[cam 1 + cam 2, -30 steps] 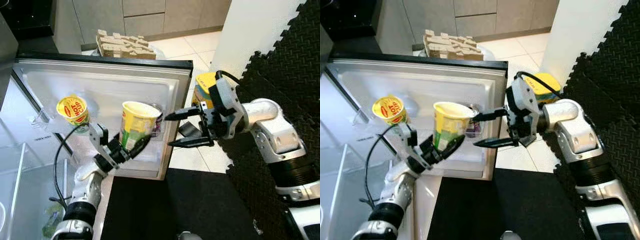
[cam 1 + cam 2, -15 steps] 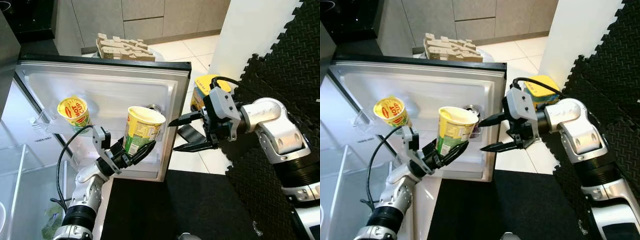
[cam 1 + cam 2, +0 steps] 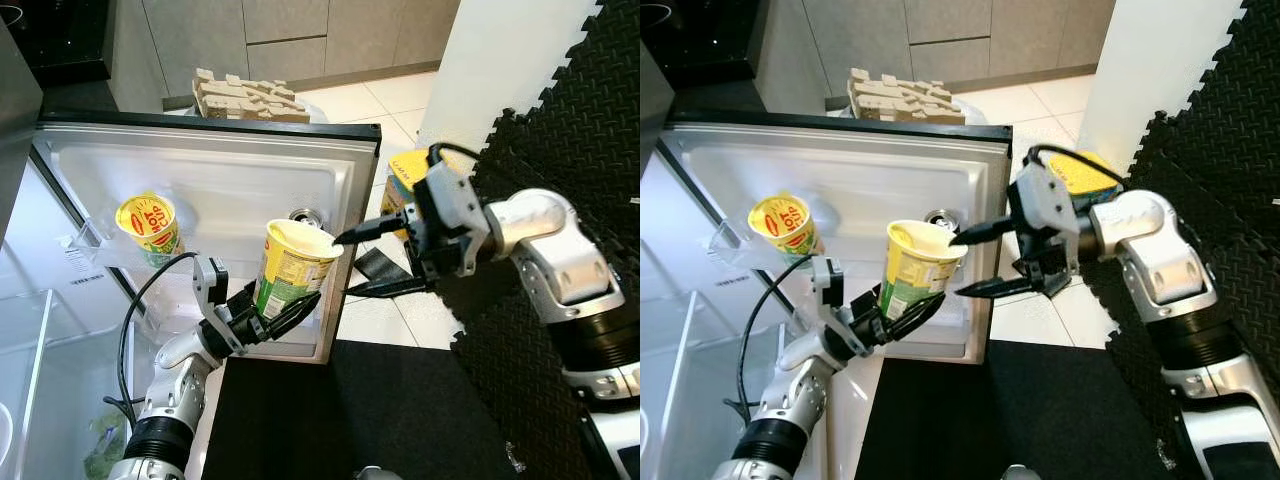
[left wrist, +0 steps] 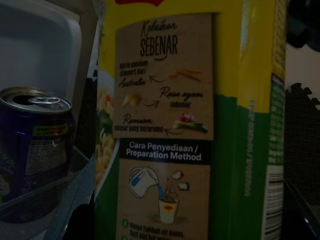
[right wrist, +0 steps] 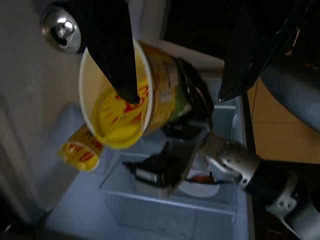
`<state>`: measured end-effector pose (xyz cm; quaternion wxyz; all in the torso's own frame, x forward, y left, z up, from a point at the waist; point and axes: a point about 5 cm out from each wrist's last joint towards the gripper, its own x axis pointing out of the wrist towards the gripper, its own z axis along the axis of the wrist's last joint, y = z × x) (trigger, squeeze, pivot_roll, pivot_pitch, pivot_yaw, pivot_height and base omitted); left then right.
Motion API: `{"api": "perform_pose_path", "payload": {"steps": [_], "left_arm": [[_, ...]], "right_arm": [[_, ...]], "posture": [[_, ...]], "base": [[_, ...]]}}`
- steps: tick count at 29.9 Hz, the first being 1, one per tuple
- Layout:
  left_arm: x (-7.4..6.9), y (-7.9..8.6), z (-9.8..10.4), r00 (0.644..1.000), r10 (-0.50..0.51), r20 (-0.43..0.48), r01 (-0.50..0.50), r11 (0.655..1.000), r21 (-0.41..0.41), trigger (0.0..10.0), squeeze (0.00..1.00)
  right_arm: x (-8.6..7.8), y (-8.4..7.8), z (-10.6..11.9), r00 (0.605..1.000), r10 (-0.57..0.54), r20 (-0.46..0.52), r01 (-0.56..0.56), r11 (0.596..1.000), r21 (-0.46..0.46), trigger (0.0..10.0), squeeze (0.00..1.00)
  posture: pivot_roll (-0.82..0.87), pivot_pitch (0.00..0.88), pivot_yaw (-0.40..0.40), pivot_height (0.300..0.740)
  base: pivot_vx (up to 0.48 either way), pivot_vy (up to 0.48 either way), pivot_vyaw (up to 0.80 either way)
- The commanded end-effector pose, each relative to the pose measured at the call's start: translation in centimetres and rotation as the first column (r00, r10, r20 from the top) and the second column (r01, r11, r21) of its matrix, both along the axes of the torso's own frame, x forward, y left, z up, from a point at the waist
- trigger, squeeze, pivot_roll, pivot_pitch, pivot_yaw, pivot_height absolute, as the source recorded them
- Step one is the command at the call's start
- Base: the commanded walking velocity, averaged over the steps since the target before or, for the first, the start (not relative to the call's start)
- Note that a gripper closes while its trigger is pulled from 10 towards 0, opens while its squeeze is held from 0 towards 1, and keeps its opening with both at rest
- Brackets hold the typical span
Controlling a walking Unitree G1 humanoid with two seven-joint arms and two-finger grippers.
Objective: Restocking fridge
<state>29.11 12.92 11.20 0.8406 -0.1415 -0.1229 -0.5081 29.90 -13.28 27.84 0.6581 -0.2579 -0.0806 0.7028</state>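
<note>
**Q:** Beside the open fridge door (image 3: 210, 170), what is each arm doing?

**A:** The left gripper (image 3: 262, 322) holds a tall yellow and green noodle cup (image 3: 290, 275) by its lower body, jaws clamped on it. The cup stands nearly upright, tilted a little, in front of the door's inner face. The right gripper (image 3: 358, 262) reaches in from the right with its jaws spread apart, one fingertip (image 3: 345, 238) at the cup's rim and the other lower down, beside the door's edge.

**Q:** What has changed over the last second?

**A:** The cup has shifted toward the right gripper. It used to leave the side of the drink can (image 3: 305, 215) on the door shelf in view; only the can's silver top is now exposed just behind the cup's rim. The right gripper's upper fingertip, which was apart from the cup, has reached the rim.

**Q:** Anything else on the door?

**A:** A second, smaller noodle cup (image 3: 148, 225) with a red and yellow lid rests in the door shelf to the left, well apart from the held cup. It has not moved.
</note>
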Motion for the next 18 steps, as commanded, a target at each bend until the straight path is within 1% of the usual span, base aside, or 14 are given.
{"api": "perform_pose_path", "payload": {"steps": [1, 3, 4, 5, 7, 8, 9, 10, 17, 18], "left_arm": [[-0.4, -0.1, -0.3, 1.0, -0.017, -0.009, 0.017, 1.0, 0.006, 10.0, 0.0], [-0.5, -0.4, 0.0, 1.0, -0.03, 0.002, 0.03, 1.0, -0.002, 10.0, 0.0], [-0.5, -0.4, 0.0, 1.0, -0.03, 0.002, 0.03, 1.0, -0.002, 10.0, 0.0], [-0.5, -0.4, 0.1, 0.999, -0.034, 0.005, 0.034, 0.999, -0.004, 10.0, 0.0], [-0.4, -0.5, 0.2, 1.0, -0.027, 0.005, 0.027, 1.0, -0.014, 10.0, 0.0], [-0.4, -0.5, 0.2, 1.0, -0.027, 0.005, 0.027, 1.0, -0.014, 10.0, 0.0], [-0.4, -0.5, 0.2, 1.0, -0.03, 0.004, 0.03, 0.999, -0.012, 10.0, 0.0], [-0.5, -0.6, 0.2, 0.999, -0.035, 0.003, 0.035, 0.999, -0.013, 10.0, 0.0], [-0.6, -0.6, 0.4, 0.999, -0.045, 0.009, 0.045, 0.999, -0.014, 10.0, 0.0], [-0.6, -0.6, 0.4, 0.999, -0.043, 0.01, 0.043, 0.999, -0.014, 10.0, 0.0]], "right_arm": [[-0.2, -0.1, 0.3, 1.0, 0.009, 0.016, -0.009, 1.0, -0.004, 10.0, 0.0], [0.1, -0.2, -0.6, 1.0, -0.018, 0.016, 0.019, 0.998, -0.059, 10.0, 0.0], [0.1, -0.2, -0.6, 1.0, -0.018, 0.016, 0.019, 0.998, -0.059, 10.0, 0.0], [0.2, -0.3, -0.9, 1.0, -0.027, 0.015, 0.028, 0.997, -0.077, 10.0, 0.0], [0.5, -0.5, -1.9, 0.998, -0.053, 0.022, 0.056, 0.985, -0.161, 10.0, 0.0], [0.5, -0.5, -1.9, 0.998, -0.053, 0.022, 0.056, 0.985, -0.161, 10.0, 0.0], [0.6, -0.7, -2.4, 0.998, -0.06, 0.027, 0.064, 0.979, -0.195, 10.0, 0.0], [0.6, -0.7, -2.7, 0.998, -0.064, 0.028, 0.069, 0.976, -0.208, 10.0, 0.0], [0.6, -0.6, -2.7, 0.997, -0.068, 0.034, 0.074, 0.978, -0.195, 10.0, 0.0], [0.7, -0.5, -2.6, 0.997, -0.07, 0.037, 0.076, 0.979, -0.188, 5.5, 0.0]], "posture": [[-0.2, 0.082, 0.018, 0.74], [-0.2, 0.082, 0.016, 0.74], [-0.2, 0.082, 0.016, 0.74], [-0.2, 0.082, 0.016, 0.74], [-0.2, 0.082, 0.016, 0.74], [-0.2, 0.082, 0.016, 0.74], [-0.2, 0.082, 0.016, 0.74], [-0.2, 0.085, 0.017, 0.74], [-0.2, 0.082, 0.018, 0.74], [-0.2, 0.082, 0.018, 0.74]], "base": [[0.0, 0.0, 0.0], [0.0, 0.0, 0.0], [0.0, 0.0, 0.0], [0.0, 0.0, 0.0], [0.0, 0.0, 0.0], [0.0, 0.0, 0.0], [0.0, 0.0, 0.0], [0.0, 0.0, 0.0], [0.0, 0.0, 0.0], [0.0, 0.0, 0.0]]}}
